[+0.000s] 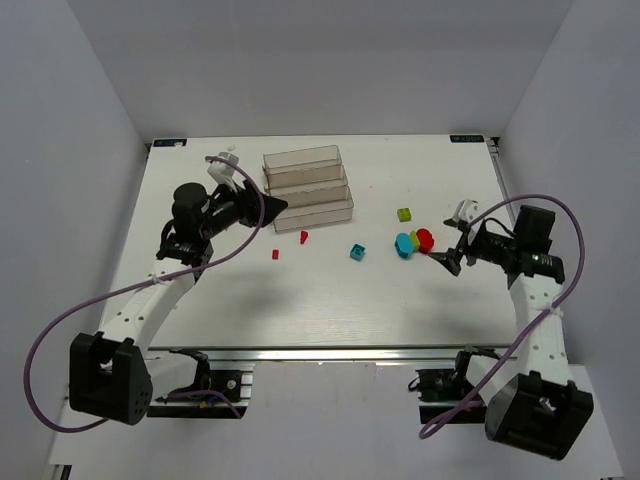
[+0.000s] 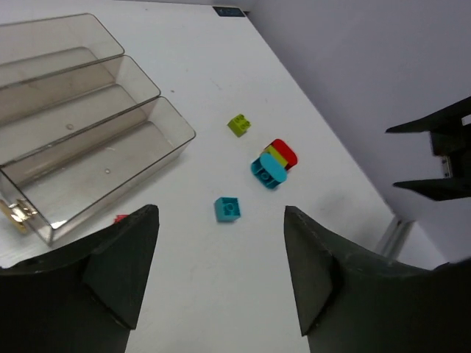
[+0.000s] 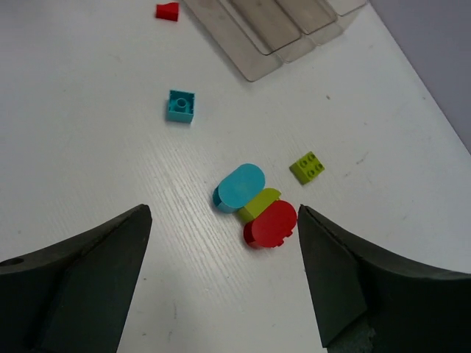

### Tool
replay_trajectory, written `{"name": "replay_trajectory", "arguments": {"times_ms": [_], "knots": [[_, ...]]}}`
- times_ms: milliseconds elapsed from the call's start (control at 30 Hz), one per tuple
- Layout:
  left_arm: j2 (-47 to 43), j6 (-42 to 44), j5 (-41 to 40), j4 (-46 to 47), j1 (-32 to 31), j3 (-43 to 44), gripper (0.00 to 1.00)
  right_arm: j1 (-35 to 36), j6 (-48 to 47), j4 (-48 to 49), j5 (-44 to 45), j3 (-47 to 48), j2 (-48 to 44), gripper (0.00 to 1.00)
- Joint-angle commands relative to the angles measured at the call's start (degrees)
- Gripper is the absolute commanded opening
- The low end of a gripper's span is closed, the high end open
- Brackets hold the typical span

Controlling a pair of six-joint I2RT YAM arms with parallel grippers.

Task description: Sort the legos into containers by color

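Small glossy legos (image 3: 241, 187), cyan, lime, red
Three rounded ones touched; left gripper (image 1: 278, 205) and right gripper (image 1: 446, 263) gaped, holding nothing

White tabletop (image 1: 320, 300), faintly grained. Pale grey walls (image 1: 80, 100) on three sides. Far-left label (image 1: 168, 143) and far-right label (image 1: 466, 139), small, dark (print unreadable), at the back corners. Metal rail (image 1: 330, 352) along the near edge.

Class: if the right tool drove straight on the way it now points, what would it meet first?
Probably the red rounded brick, which lies nearest ahead. Depth is unclear, though, so the right tool might pass above it.
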Motion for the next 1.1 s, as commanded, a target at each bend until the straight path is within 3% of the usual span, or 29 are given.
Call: {"name": "replay_trajectory", "arguments": {"times_ms": [0, 33, 67, 133, 167, 200, 233, 367, 533, 700, 867, 1067], "knots": [[0.54, -1.05, 2.95, 0.05, 0.14, 2.32, 0.82, 1.06, -23.27, -13.80, -6.54, 7.19, 8.91, 0.84], [0.62, -0.87, 3.21, -0.21, 0.14, 2.58, 0.83, 1.49, -26.86, -16.60, -5.40, 9.31, 11.83, 0.76], [0.71, -0.70, 3.13, -0.74, 0.14, 2.76, 0.84, 1.59, -37.07, -24.11, -4.18, 11.59, 14.73, 0.73], [1.06, -0.52, 3.13, -1.18, 0.14, 3.02, 0.85, 2.20, -47.93, -31.36, 1.53, 17.66, 23.87, 0.71], [1.15, -0.52, 3.30, -1.27, 0.14, 3.11, 0.85, 2.03, -53.12, -34.26, 3.38, 19.42, 26.60, 0.74], [1.50, -0.52, 3.56, -1.53, 0.14, 3.20, 0.86, 2.20, -60.57, -39.08, 6.35, 21.26, 31.67, 0.85], [1.68, -0.52, 3.65, -1.62, 0.14, 3.37, 0.85, 2.29, -61.16, -39.82, 6.99, 24.68, 34.24, 0.89], [2.21, -0.61, 4.45, -1.71, 0.14, 3.55, 0.86, 3.87, -56.00, -37.38, 9.90, 31.12, 42.17, 0.89], [2.12, -0.78, 4.88, -1.62, 0.14, 3.55, 0.87, 7.55, -46.60, -25.35, 16.57, 29.55, 44.55, 0.89], [2.65, -1.48, 5.59, -1.27, 0.14, 3.55, 0.88, 10.11, -42.02, -26.20, 19.48, 33.84, 51.75, 0.89], [2.73, -1.66, 5.67, -1.27, 0.14, 3.55, 0.89, 11.95, -32.27, -17.27, 22.11, 32.54, 53.17, 0.89], [2.65, -1.92, 6.02, -1.00, 0.14, 3.46, 0.90, 12.75, -31.64, -15.31, 25.54, 31.65, 54.83, 0.89]]}}
